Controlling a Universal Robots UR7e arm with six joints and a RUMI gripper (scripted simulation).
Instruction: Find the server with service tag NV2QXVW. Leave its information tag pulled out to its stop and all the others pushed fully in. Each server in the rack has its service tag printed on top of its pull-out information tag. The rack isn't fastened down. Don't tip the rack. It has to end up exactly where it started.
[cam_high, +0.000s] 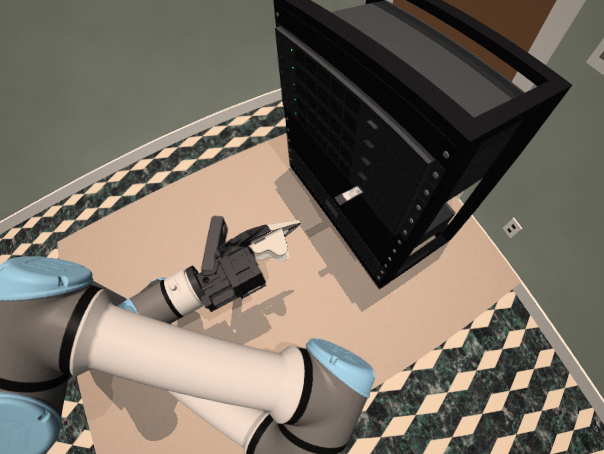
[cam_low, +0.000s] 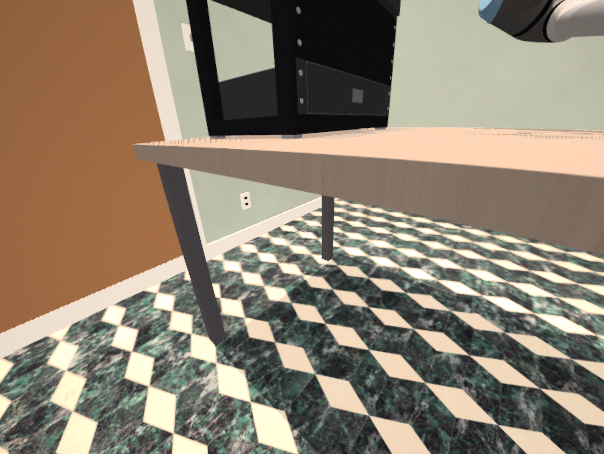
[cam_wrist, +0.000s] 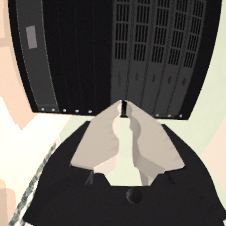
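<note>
The black rack (cam_high: 522, 111) (cam_low: 286, 75) (cam_wrist: 200, 75) stands upright on the table. Several servers are stacked in its upper part. In the top view, a white information tag (cam_high: 352, 193) sticks out of the lowest server; its print is too small to read. The small grey tag ends (cam_high: 372, 124) of the servers above it sit at their fronts and look pushed in. In the wrist view, the server fronts (cam_wrist: 160, 55) run upright, with no tag print readable. My gripper (cam_high: 298, 223) (cam_wrist: 122, 101) is shut and empty, its tips in front of the rack, apart from the tag.
A blank panel with a small grey plate (cam_low: 357, 96) (cam_wrist: 31, 37) fills the bottom of the rack, below an open dark bay. The table edge (cam_low: 350, 172) runs in front of it. My arm (cam_high: 185, 345) reaches across the table's near side. Walls stand behind the rack.
</note>
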